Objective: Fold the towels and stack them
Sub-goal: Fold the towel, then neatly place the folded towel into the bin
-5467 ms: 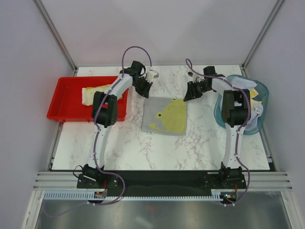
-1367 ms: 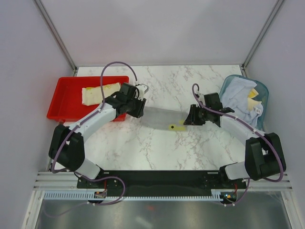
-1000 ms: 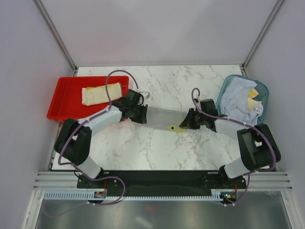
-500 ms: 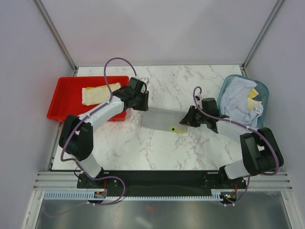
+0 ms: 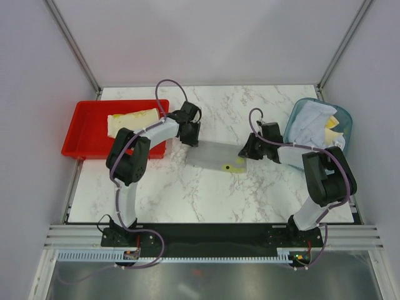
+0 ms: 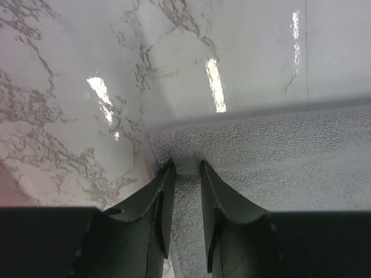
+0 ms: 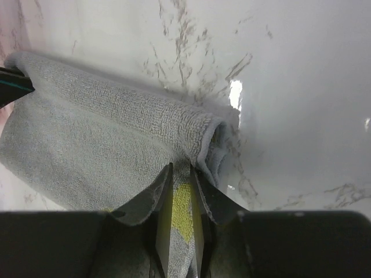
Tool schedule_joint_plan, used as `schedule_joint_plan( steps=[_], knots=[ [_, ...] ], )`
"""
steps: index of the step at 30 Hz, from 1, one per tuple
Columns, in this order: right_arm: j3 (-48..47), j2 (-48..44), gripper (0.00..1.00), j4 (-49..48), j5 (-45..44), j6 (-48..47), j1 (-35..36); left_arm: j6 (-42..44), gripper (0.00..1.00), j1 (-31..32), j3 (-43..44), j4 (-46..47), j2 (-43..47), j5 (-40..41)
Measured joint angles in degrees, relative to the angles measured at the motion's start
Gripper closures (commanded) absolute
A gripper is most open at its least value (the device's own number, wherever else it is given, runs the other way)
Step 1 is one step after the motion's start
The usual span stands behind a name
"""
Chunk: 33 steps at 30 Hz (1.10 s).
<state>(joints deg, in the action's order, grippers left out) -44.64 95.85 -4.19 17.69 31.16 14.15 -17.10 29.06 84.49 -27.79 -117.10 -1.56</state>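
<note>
Towel (image 5: 209, 155), grey, pinched at opposite ends by L hand (image 6: 185, 168) & R hand (image 7: 181, 174), both nearly closed.

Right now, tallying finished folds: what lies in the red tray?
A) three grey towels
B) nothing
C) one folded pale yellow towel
C: a single folded pale yellow towel lies in the red tray; the grey towel is outside it.
</note>
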Motion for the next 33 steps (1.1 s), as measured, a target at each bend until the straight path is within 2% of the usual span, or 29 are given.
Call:
schedule_joint_plan(
  steps=[2, 5, 9, 11, 15, 20, 27, 33],
  knots=[
    [-0.9, 1.2, 0.72, 0.1, 0.5, -0.9, -1.0, 0.0, 0.66, -0.6, 1.4, -0.2, -1.6, -0.9],
    [-2.8, 1.3, 0.71, 0.8, 0.4, -3.3, -1.9, 0.0, 0.6, -1.0, 3.3, -0.1, -1.7, -1.7],
    [-7.2, 1.1, 0.69, 5.1, 1.8, -6.3, -2.4, 0.1, 0.46, -1.3, 3.5, -0.2, -0.7, -3.2],
    [-8.4, 0.1, 0.69, 6.6, 2.9, -6.9, -2.3, 0.2, 0.43, -1.3, 2.8, -0.9, 1.4, -3.3],
    [-8.2, -3.7, 0.71, 9.9, 5.0, -7.1, -1.6, 0.3, 0.43, -1.3, -0.6, -1.5, 9.6, -3.7],
    [-3.4, -5.8, 0.73, 8.8, 7.4, -6.2, -0.2, 0.3, 0.46, -1.3, -5.5, -0.9, 16.9, -5.3],
    [0.8, -2.8, 0.73, 8.5, 7.4, -7.0, -1.6, 0.3, 0.42, -1.3, -11.8, -1.7, 15.3, -6.5],
    [0.9, -2.0, 0.72, 7.1, 9.1, -8.6, -3.4, 0.3, 0.41, -1.6, -12.2, -1.7, 13.7, -6.7]
  ],
)
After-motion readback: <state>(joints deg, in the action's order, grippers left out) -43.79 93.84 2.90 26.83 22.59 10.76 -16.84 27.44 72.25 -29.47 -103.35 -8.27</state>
